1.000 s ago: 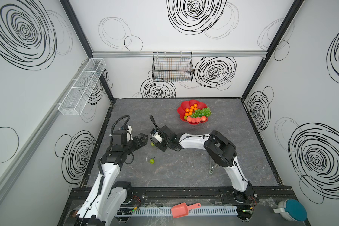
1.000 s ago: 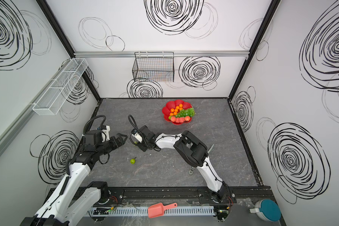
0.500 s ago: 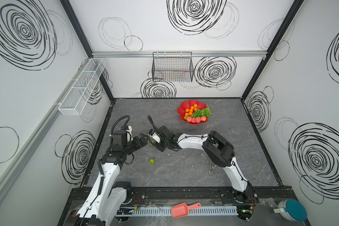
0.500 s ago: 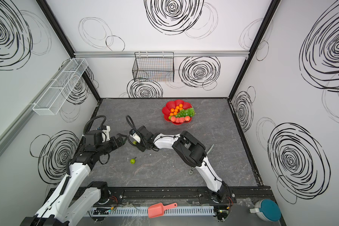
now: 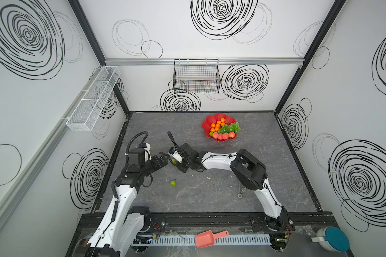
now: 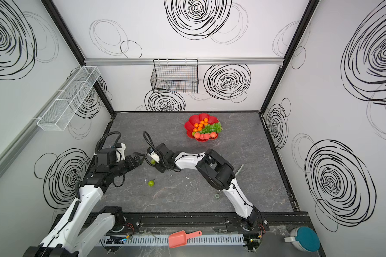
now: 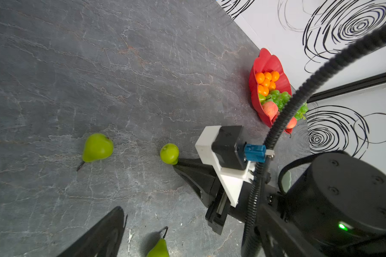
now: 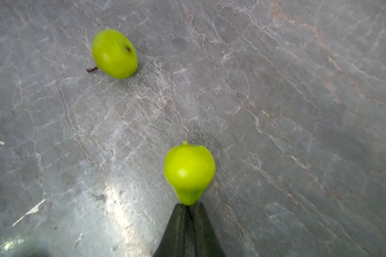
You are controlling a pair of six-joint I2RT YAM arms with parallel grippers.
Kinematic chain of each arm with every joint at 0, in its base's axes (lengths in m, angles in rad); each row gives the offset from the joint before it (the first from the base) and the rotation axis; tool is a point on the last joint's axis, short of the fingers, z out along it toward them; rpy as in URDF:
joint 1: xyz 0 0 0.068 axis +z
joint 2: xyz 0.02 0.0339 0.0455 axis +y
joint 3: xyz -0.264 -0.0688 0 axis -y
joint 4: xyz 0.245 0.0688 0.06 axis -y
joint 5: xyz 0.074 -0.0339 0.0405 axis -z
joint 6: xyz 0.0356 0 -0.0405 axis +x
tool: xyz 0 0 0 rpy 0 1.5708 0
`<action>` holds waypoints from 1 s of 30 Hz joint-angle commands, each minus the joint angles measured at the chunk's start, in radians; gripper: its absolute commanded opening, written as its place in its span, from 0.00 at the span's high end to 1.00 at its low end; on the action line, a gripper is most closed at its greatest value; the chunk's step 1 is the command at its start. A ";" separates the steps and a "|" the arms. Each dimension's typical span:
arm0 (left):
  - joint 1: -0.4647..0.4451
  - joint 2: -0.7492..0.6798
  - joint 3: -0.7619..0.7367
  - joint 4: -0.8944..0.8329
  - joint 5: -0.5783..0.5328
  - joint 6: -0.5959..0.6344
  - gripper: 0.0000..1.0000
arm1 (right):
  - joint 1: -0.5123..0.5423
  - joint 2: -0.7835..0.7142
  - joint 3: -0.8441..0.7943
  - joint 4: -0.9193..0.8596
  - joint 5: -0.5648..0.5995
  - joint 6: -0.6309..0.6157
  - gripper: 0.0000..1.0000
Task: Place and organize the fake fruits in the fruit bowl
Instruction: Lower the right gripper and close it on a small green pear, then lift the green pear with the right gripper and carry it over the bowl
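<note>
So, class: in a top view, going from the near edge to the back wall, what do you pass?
Pink scoop → nearer pear → farther pear → red bowl → black wire basket.

Bright, even light fills both top views, their straight edges unbowed, while the right wrist view is soft, with glare on the surface [image 8: 118,195] and a blurred pear [image 8: 189,173].
</note>
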 commanded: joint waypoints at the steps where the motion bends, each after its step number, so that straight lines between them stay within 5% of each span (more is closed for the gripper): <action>1: 0.004 0.001 -0.006 0.045 0.008 0.008 0.04 | -0.004 0.024 0.000 -0.072 -0.029 0.007 0.89; 15: -0.020 0.029 0.003 0.081 0.012 0.013 0.04 | -0.083 -0.183 -0.110 0.008 -0.121 0.091 0.97; 30: -0.322 0.214 0.119 0.202 -0.099 -0.024 0.04 | -0.239 -0.414 -0.291 0.008 -0.134 0.150 0.99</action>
